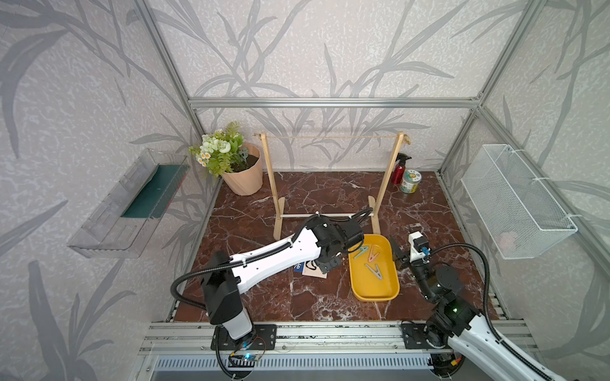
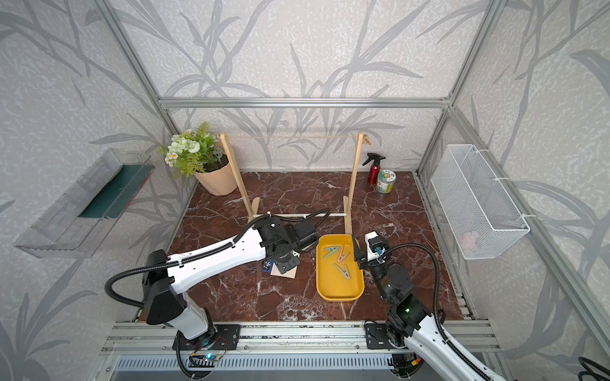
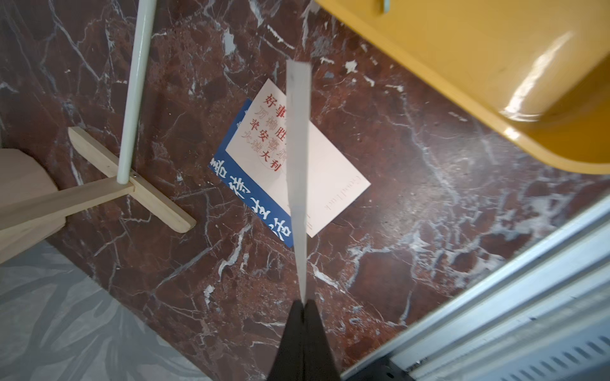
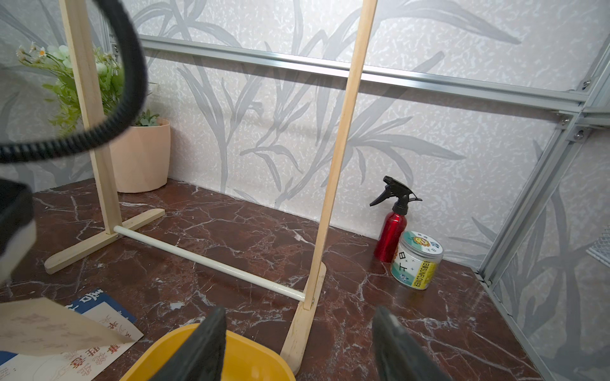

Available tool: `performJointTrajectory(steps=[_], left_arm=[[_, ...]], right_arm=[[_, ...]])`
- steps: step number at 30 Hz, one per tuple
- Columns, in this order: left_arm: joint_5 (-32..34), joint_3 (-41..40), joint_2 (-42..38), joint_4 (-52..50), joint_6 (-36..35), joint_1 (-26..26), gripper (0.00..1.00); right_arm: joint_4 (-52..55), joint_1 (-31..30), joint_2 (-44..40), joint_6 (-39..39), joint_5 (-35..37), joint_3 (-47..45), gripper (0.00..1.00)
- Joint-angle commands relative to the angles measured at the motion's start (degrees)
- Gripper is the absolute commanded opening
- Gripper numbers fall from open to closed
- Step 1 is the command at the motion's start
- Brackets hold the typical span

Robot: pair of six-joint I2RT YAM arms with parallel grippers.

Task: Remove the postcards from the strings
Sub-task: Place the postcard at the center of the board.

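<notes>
Nearest, beyond the front aluminium rail (image 1: 330,333), the dark red marble tabletop (image 1: 290,297) lies open as far as the yellow plastic tray (image 1: 373,290).

Left gripper (image 3: 303,305): jaws pressed together, pinching one edge of the cream paper card (image 3: 297,148). The card shows edge-on in the left wrist view; cannot tell whether its free end touches the marble.

Under it, flat on the table: pale pink-white paper card (image 3: 317,184) with red characters, overlapping the dark blue paper card (image 3: 251,194), whose long edge sticks out. The stack is near the tray's left rim, not touching it.

Right gripper (image 4: 298,311): jaws spread, holding nothing, at the tray's right rim.

In the tray: teal clothespeg (image 1: 361,252), pink clothespeg (image 1: 373,255), grey clothespeg (image 1: 374,271).

The tray's far corner is just beside the right foot of the light wooden rack (image 1: 275,184); contact not resolvable. The white dowel crossbar (image 4: 204,260) runs low between the feet, with open marble behind it.

The thin tan jute twine (image 1: 330,137) spans the post tops, well apart from all three cards.

Back corners: peach plant pot (image 1: 244,179); red spray bottle (image 1: 397,171) beside a labelled jar (image 1: 410,181).
</notes>
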State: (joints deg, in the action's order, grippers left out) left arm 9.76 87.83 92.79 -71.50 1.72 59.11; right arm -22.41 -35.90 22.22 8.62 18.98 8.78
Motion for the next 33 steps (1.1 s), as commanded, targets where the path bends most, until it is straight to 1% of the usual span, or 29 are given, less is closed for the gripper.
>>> performJointTrajectory(steps=[1,5,8,9,11,12,15,17,18,19,20,21,22,24,25,26,28,30,32,33], left_arm=[[-14.3,1.7,-6.4,-5.6,1.3,-1.0,0.00],[-23.0,-3.2,-8.8,-6.4,-0.7,-4.6,0.00],[-30.7,-4.4,-7.8,-8.6,-5.0,-5.1,0.00],[-31.8,-5.3,-7.2,-8.8,-6.4,-5.1,0.00],[-29.7,-5.6,-4.9,-11.1,-8.4,-5.4,0.00],[-29.9,-6.0,-3.5,-11.4,-9.9,-6.3,0.00],[-28.7,-7.7,-1.0,-9.5,-11.2,-9.9,0.00],[-30.5,-5.5,1.2,-9.9,-12.5,-12.3,0.00],[-29.8,-4.4,2.1,-9.9,-12.5,-13.3,0.00],[-27.7,-4.0,3.0,-9.5,-12.2,-13.9,0.03],[-26.6,-4.0,3.6,-9.4,-12.8,-14.3,0.09],[-23.8,-4.4,4.2,-8.6,-13.2,-14.4,0.12],[-19.6,-4.3,5.0,-7.9,-12.8,-14.5,0.14],[-11.9,-3.3,7.5,-7.7,-11.8,-15.3,0.37],[-8.1,-2.4,9.2,-7.5,-11.8,-15.8,0.41],[-4.3,-2.0,10.5,-7.0,-11.8,-16.1,0.44],[6.8,-1.0,13.0,-4.5,-11.1,-17.1,0.47],[14.6,0.8,14.8,-0.5,-9.1,-19.5,0.48],[18.7,2.4,14.9,5.3,-5.5,-22.0,0.50],[20.4,0.5,12.7,11.4,-4.4,-23.0,0.51]], right_arm=[[-1.0,0.0,-1.3,-0.1,-0.1,-0.5,0.68],[-0.9,0.0,-2.5,-0.4,-0.4,-0.9,0.68],[-0.1,0.0,-3.3,-0.5,-0.2,-0.9,0.68],[0.2,0.0,-3.6,-0.7,-0.2,-0.8,0.68],[0.1,0.0,-4.2,-0.7,-0.2,-1.1,0.68],[0.1,0.0,-4.4,-0.6,-0.2,-1.2,0.68],[0.4,0.0,-5.1,-0.4,0.2,-1.2,0.68],[0.7,0.0,-5.4,-0.4,0.2,-1.2,0.68],[0.7,0.0,-5.6,-0.3,0.1,-1.4,0.68],[0.7,0.0,-5.8,-0.3,0.2,-1.3,0.68],[0.7,0.0,-5.9,-0.1,0.2,-1.4,0.68],[0.7,0.0,-6.0,-0.2,0.3,-1.4,0.68],[0.7,0.0,-6.2,-0.1,0.4,-1.5,0.68],[0.6,0.0,-6.3,-0.1,0.5,-1.6,0.69],[0.6,0.0,-6.3,-0.1,0.5,-1.7,0.69],[0.5,0.0,-6.2,-0.1,0.4,-1.7,0.69],[0.2,0.0,-5.8,0.4,0.3,-1.7,0.69],[-0.5,0.1,-4.8,0.9,0.7,-1.7,0.69],[-0.8,0.2,-3.4,1.7,0.9,-1.3,0.70],[-0.8,0.1,-2.0,1.9,1.9,-0.9,0.71]])
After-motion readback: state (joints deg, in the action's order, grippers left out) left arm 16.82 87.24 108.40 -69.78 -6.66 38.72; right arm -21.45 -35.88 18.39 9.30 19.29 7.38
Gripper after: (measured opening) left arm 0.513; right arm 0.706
